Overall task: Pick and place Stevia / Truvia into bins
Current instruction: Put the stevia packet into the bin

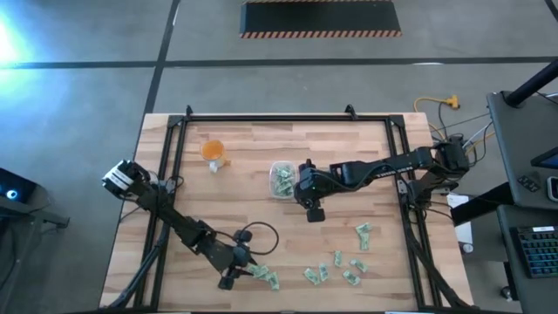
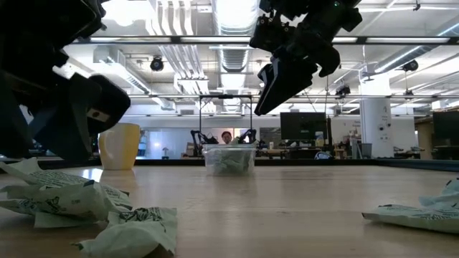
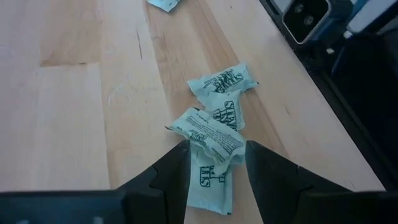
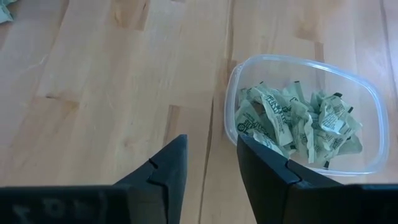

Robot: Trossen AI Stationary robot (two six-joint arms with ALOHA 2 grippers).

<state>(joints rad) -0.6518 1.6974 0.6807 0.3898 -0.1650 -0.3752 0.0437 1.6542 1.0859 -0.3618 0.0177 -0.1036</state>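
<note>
Left gripper (image 3: 216, 167) jaws are sitting partly apart, above a green sachet (image 3: 209, 138) atop a small pile at the desk (image 1: 235, 174) front edge. Right gripper (image 4: 211, 165) jaws are hanging apart and empty, just beside the clear container (image 4: 367, 93) holding crumpled sachets mid-desk.

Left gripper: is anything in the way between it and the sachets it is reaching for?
Nothing visible. The left gripper is already down over the cluster of sachets near the table's front edge, with one sachet lying below its open fingers. Only bare wood shows around the pile.
</note>
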